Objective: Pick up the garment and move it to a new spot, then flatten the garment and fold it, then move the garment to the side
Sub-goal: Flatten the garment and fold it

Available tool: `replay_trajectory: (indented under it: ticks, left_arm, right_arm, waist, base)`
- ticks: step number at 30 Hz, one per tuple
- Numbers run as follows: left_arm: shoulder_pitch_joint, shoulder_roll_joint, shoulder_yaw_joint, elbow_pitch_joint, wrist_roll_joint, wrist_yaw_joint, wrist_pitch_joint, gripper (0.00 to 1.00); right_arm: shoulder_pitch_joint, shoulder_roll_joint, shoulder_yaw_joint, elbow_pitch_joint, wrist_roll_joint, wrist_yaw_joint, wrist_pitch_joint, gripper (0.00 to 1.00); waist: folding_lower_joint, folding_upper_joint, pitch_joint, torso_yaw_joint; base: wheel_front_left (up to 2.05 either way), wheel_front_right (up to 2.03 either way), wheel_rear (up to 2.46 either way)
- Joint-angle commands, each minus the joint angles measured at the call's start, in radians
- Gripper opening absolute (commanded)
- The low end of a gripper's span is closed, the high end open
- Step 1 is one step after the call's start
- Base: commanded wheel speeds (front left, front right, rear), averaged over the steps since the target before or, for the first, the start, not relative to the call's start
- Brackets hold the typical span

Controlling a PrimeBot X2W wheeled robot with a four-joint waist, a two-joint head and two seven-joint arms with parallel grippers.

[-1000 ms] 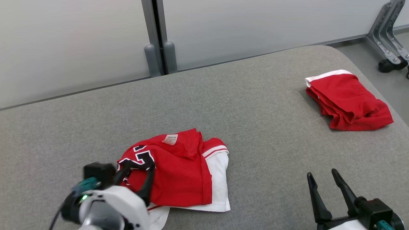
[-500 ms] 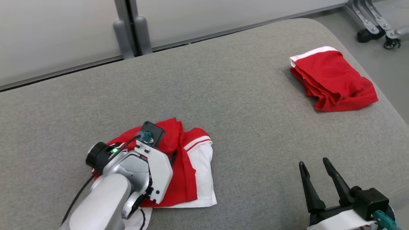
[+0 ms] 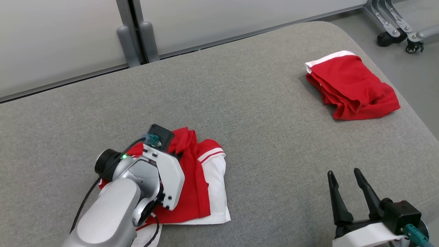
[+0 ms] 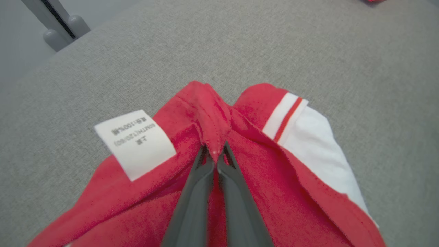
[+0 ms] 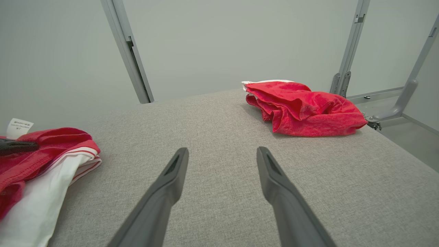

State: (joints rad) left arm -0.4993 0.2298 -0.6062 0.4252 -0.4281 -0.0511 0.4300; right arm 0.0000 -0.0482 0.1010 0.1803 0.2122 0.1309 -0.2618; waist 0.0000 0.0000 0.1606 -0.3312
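Left gripper (image 4: 215,153) clamped on the red-and-white knit garment (image 3: 197,185); right gripper (image 3: 343,172) empty.

The garment lies crumpled on the near-left part of the grey fabric-covered platform (image 3: 257,120), red panel uppermost, with a white panel and a red-striped white cuff showing along its right side. The left gripper's two dark fingers are pressed together on a raised red fold at the garment's far edge, and the cloth is pinched up into a ridge between their tips. A white printed care label (image 4: 135,144) stands up from the red cloth just left of that fold. Over the platform's near-right part the right gripper's fingers are spread wide, holding nothing and well apart from the garment. A second, loosely folded red cloth with a white band (image 3: 353,85) rests at the platform's far-right corner.
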Motion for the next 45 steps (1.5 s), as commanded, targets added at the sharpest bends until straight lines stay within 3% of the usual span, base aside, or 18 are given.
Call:
replay_trajectory:
  ticks: [1,7,16,27,41,45]
  left_arm:
    - [-0.018,-0.004,0.016,-0.006,-0.014,0.009,-0.016,0.0]
    - [-0.049,-0.039,0.104,-0.092,-0.068,0.043,-0.133,0.0]
    - [-0.148,0.004,0.233,-0.246,-0.091,0.098,-0.212,0.0]
    - [-0.259,0.068,0.297,-0.437,-0.108,0.11,-0.158,0.0]
    - [-0.247,0.059,0.282,-0.607,-0.146,0.124,-0.099,0.0]
    - [-0.236,0.031,0.262,-0.632,-0.171,0.122,-0.087,0.0]
  right_arm:
    - [0.004,-0.005,-0.004,0.002,0.0,0.0,-0.004,1.0]
    - [0.021,-0.005,-0.01,0.007,-0.013,0.0,-0.005,1.0]
    - [0.039,-0.005,-0.014,0.015,-0.031,0.0,-0.004,1.0]
    - [0.062,-0.005,-0.019,0.017,-0.045,0.0,-0.005,1.0]
    - [0.06,-0.005,-0.014,0.014,-0.018,0.0,-0.005,1.0]
    - [0.052,-0.005,-0.011,0.01,-0.01,0.0,-0.005,1.0]
  waist:
    - [0.0,0.0,-0.007,0.005]
    - [0.0,0.0,-0.039,0.026]
    - [0.0,0.0,-0.098,0.053]
    - [0.0,0.0,-0.14,0.066]
    - [0.0,0.0,-0.142,0.066]
    - [0.0,0.0,-0.124,0.067]
  base:
    - [0.0,0.0,0.0]
    - [0.0,0.0,0.0]
    - [0.0,0.0,0.0]
    - [0.0,0.0,0.0]
    - [0.0,0.0,0.0]
    - [0.0,0.0,0.0]
